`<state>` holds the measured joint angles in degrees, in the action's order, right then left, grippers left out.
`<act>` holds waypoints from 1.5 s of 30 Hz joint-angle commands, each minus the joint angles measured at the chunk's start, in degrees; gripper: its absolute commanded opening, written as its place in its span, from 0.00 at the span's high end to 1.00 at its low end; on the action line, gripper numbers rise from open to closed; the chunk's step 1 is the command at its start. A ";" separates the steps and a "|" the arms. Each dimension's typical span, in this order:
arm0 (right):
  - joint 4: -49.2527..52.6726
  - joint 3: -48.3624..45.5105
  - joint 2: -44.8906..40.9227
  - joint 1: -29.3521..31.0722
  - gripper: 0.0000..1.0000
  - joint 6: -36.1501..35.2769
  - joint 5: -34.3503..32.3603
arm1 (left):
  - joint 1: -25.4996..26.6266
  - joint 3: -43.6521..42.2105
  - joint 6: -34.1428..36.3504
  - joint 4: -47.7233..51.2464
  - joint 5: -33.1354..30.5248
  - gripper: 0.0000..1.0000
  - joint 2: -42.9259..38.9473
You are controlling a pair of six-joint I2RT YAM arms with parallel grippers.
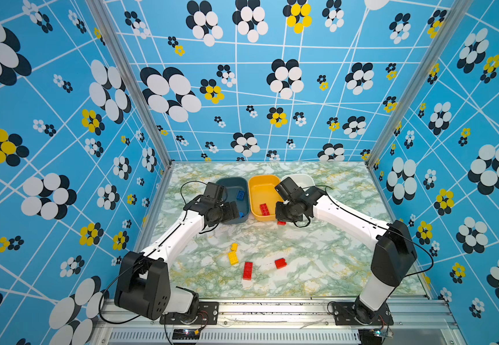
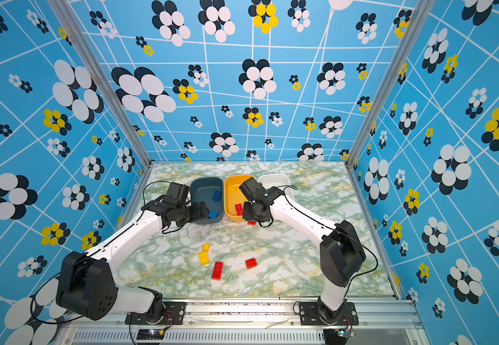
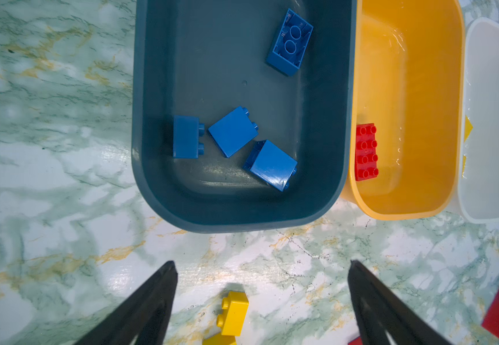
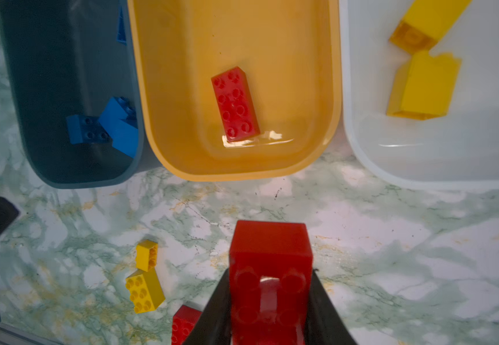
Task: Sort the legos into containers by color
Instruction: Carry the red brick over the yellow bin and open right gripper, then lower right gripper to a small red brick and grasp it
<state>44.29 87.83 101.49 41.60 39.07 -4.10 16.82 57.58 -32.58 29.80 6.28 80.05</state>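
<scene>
Marble table point(image 1: 332, 268) inside a booth with blue flowered walls point(image 1: 63, 119). Three tubs stand side by side toward the table's 12 o'clock. The teal tub point(image 1: 227, 182) is at 11, the orange tub point(image 1: 261, 185) at 12 and the white tub point(image 1: 302, 179) at 1.

The teal tub holds four blue bricks point(image 3: 232, 131). The orange tub holds one long red brick point(image 4: 235, 104). The white tub holds two yellow bricks point(image 4: 421, 86).

The left gripper point(image 3: 260, 264) hovers at the teal tub's 6 o'clock end, jaws spread wide and holding nothing. The right gripper point(image 4: 270, 277), at the orange tub's 6 o'clock end, pinches a square red brick point(image 4: 269, 248).

Four bricks lie loose toward the table's 6 o'clock:
- A small yellow brick point(image 1: 234, 246).
- A longer yellow brick point(image 1: 232, 257) just beside it, at its 6 o'clock.
- A loose long red brick point(image 1: 247, 270), at 4 o'clock from the longer yellow brick.
- A short red brick point(image 1: 280, 263), at 3 o'clock from the longer yellow brick.
</scene>
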 commanded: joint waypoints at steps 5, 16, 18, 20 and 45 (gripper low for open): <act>5.12 12.86 10.11 -0.38 0.72 -7.98 -2.05 | -0.60 -2.50 -0.66 0.96 0.92 0.09 -3.03; 5.88 23.69 22.14 -3.01 0.72 -10.55 -0.82 | -0.49 -4.65 -1.07 2.38 1.14 0.09 -5.54; 6.20 24.79 22.78 -3.35 0.72 -10.81 -0.99 | -0.56 -4.92 -1.02 2.63 1.03 0.08 -5.98; 6.57 25.94 25.58 -3.63 0.72 -10.97 -0.91 | -0.54 -5.33 -1.08 2.72 1.07 0.08 -6.39; 7.26 22.77 20.05 -3.64 0.47 -10.29 0.31 | -0.48 -5.84 -1.00 2.19 1.54 0.08 -6.52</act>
<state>50.61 112.14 126.56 37.89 27.90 -4.36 16.82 52.86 -33.47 31.66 7.14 74.52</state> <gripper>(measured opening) 0.534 0.922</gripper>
